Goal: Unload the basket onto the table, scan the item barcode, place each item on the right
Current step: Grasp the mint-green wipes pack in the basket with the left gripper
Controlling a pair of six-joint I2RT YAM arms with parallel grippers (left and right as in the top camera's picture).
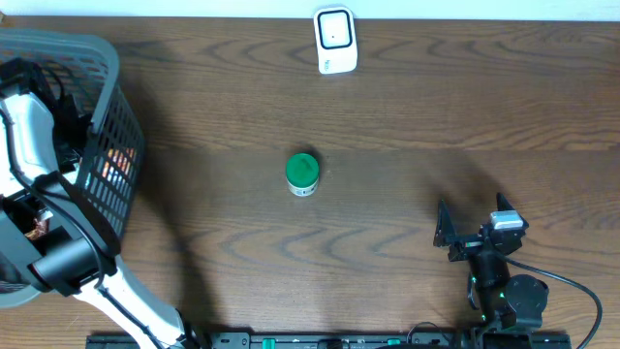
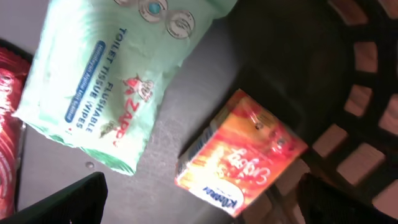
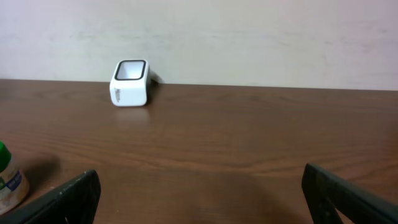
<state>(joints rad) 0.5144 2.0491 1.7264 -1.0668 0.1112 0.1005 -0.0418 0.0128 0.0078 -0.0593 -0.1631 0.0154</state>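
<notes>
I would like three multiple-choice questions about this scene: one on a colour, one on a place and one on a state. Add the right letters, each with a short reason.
1. The lid of the small jar in the middle of the table is:
A) red
B) green
C) white

2. The left gripper is:
A) inside the grey basket
B) above the jar
C) raised high in open air

3. The right gripper is:
A) shut on the jar
B) open and empty
C) shut on nothing

Answers:
1 B, the overhead view shows a green lid.
2 A, its wrist camera sees the basket's mesh wall and a tissue box close below.
3 B, its fingers stand wide apart with only bare table between them.
</notes>
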